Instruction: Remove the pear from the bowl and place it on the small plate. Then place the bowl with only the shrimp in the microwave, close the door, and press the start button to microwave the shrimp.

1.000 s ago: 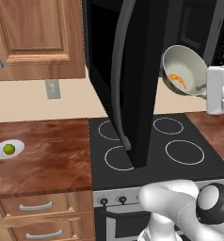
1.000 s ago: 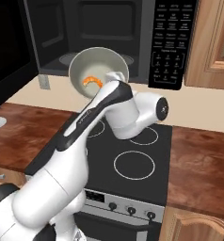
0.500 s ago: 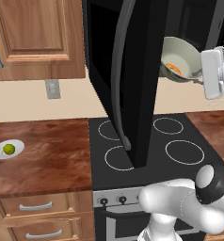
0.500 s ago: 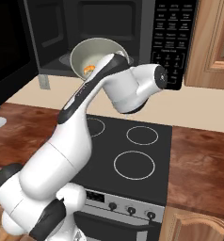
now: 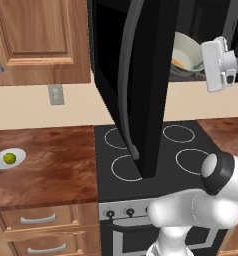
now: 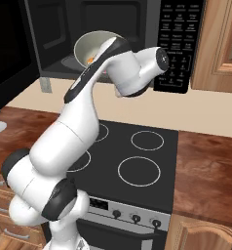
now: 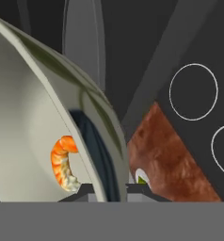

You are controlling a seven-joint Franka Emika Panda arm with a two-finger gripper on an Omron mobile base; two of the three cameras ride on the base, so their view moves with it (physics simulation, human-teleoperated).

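Higher and further in than a second ago, the bowl (image 6: 96,46) now sits at the mouth of the microwave (image 6: 113,29), tilted, with the shrimp (image 7: 63,162) lying against its inner wall. The gripper (image 7: 109,188) is pinched shut on the bowl's rim. The pear (image 5: 9,158) already rests on the plate (image 5: 1,161) on the counter, well apart to the left, so the step in hand is loading the bowl. Next, I judge, it must be levelled and set down on the cavity floor before letting go. The open door (image 5: 141,85) hangs just beside the arm's left; the keypad (image 6: 179,41) side lies close on the right.
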